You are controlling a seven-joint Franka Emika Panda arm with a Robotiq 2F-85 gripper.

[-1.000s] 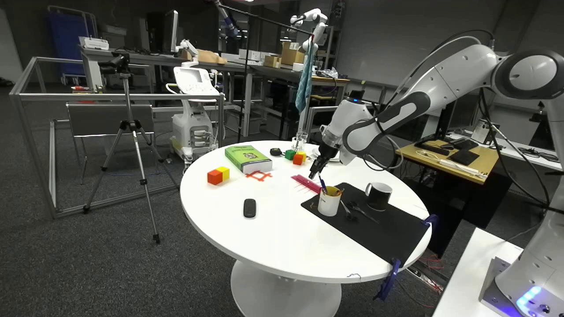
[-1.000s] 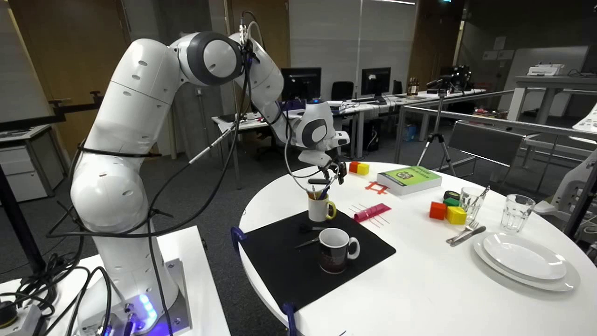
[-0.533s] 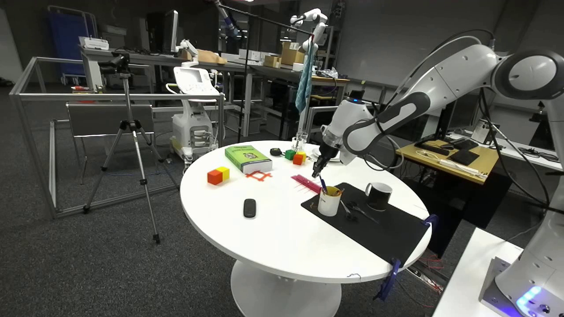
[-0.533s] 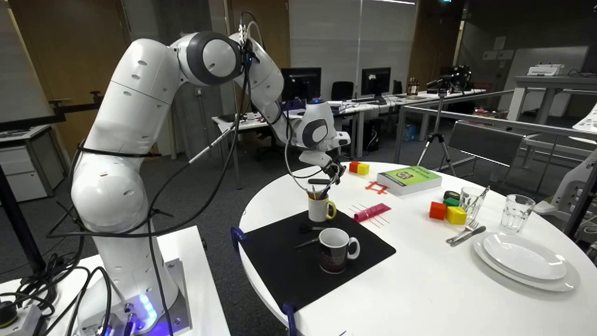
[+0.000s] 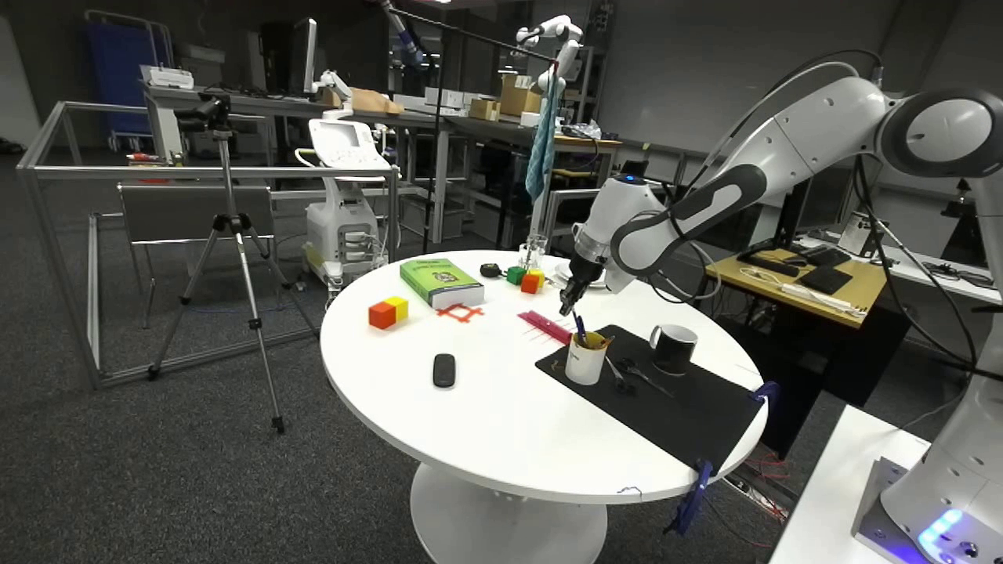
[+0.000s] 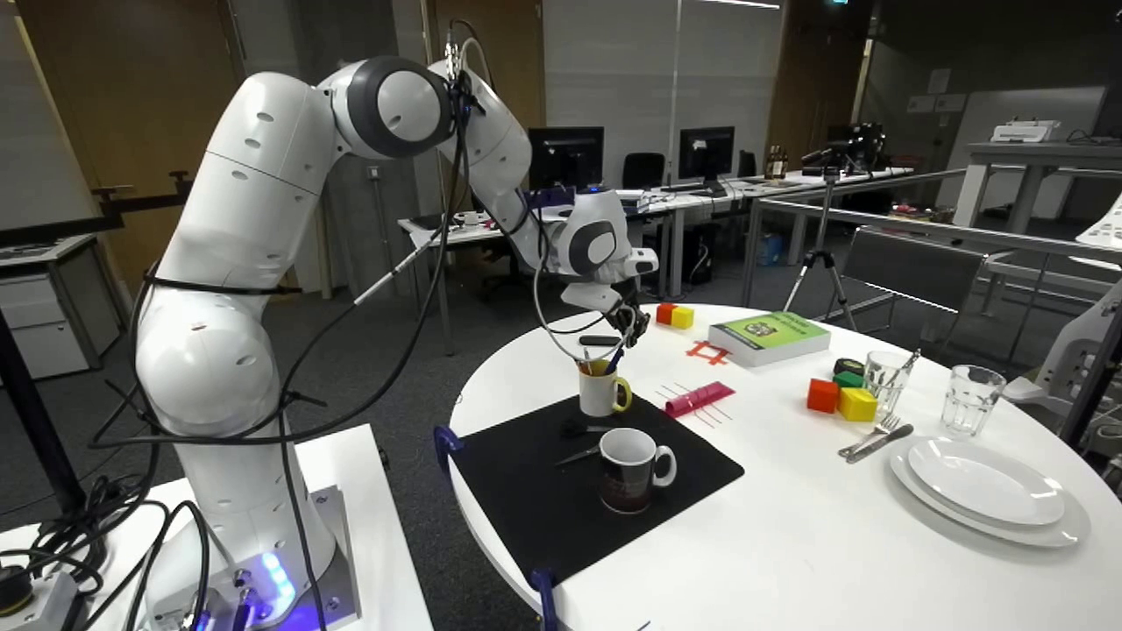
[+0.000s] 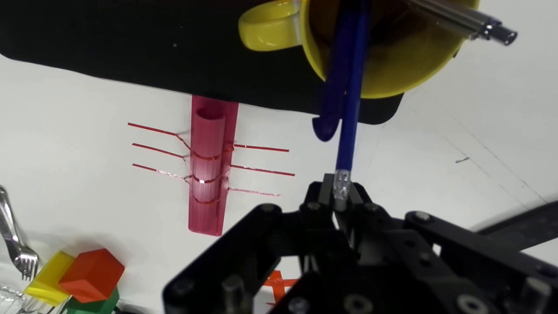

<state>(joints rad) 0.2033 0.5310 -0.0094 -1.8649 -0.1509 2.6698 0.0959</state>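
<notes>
Blue pencil (image 7: 353,96), or a thin thing much like it, is held by the claw (image 7: 341,192): the fingers (image 7: 324,191) are pressed together on its silvery end, as the wrist view shows. From the claw it goes down on a slant, and its lower part is inside the white mug (image 5: 584,364) with yellow interior, which stands upright below and a little aside from the claw.

What has changed is mainly the fingers: one second ago, in an exterior view, they look spread apart, and now they appear close together. The arm itself is almost in the same place. In my judgement, this means that the pencil is now under the control of the claw, although it is not out of the mug. Because only its end is gripped, it may turn or tilt rather easily.

Close along the pencil is a darker blue pen (image 7: 326,128); the claw does not seem to touch it. To the left of the claw, in the wrist view, a pink tube (image 7: 208,170) lies on the table (image 5: 470,423), and farther that way are a red cube (image 7: 93,272) and a fork (image 7: 24,257). A dark mug (image 6: 624,486) stands well apart from the claw, on the black mat (image 6: 526,499).
</notes>
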